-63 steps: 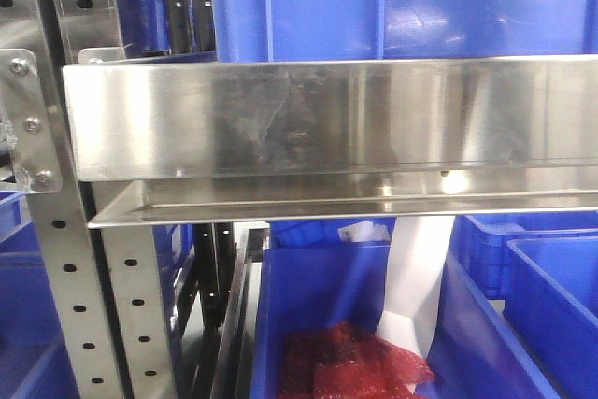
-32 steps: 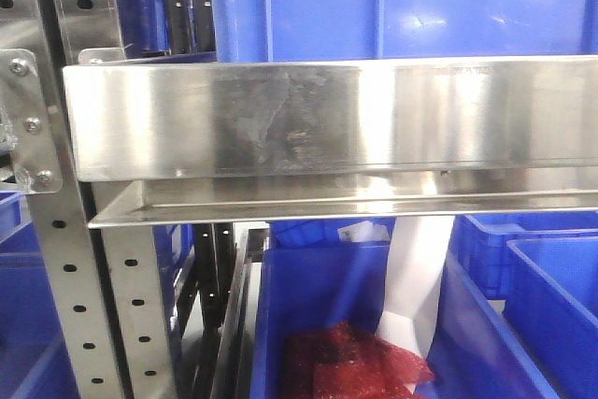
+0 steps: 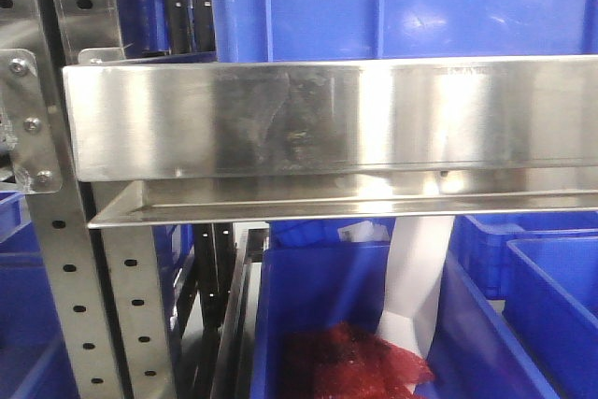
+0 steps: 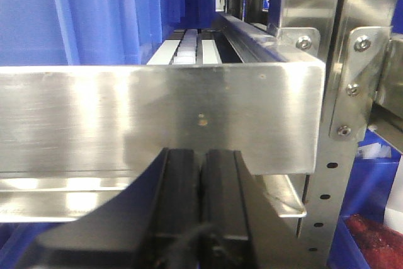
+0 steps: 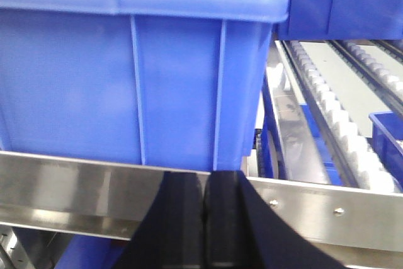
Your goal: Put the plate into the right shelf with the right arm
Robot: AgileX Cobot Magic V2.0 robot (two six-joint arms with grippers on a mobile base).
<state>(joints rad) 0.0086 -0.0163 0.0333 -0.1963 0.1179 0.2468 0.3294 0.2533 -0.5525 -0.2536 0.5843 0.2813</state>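
Observation:
The plate is out of view in all frames. The right shelf's steel ledge (image 3: 327, 119) fills the front view, with a big blue bin (image 3: 392, 2) on it. In the right wrist view my right gripper (image 5: 206, 176) is shut, its dark fingers pressed together with nothing between them, just in front of the shelf ledge (image 5: 75, 187) and a blue bin (image 5: 126, 67). In the left wrist view my left gripper (image 4: 201, 153) is also shut and empty, close to a steel ledge (image 4: 157, 118).
Below the ledge stands a blue bin (image 3: 318, 306) holding red bubble wrap (image 3: 346, 366) and a white sheet (image 3: 416, 277). A perforated upright (image 3: 65, 287) is at the left. Roller tracks (image 5: 334, 118) run back on the right, and a bolted bracket (image 4: 356, 86) stands by the left gripper.
Only the glints on the steel ledge and the blue bin shift a little; nothing else has visibly moved.

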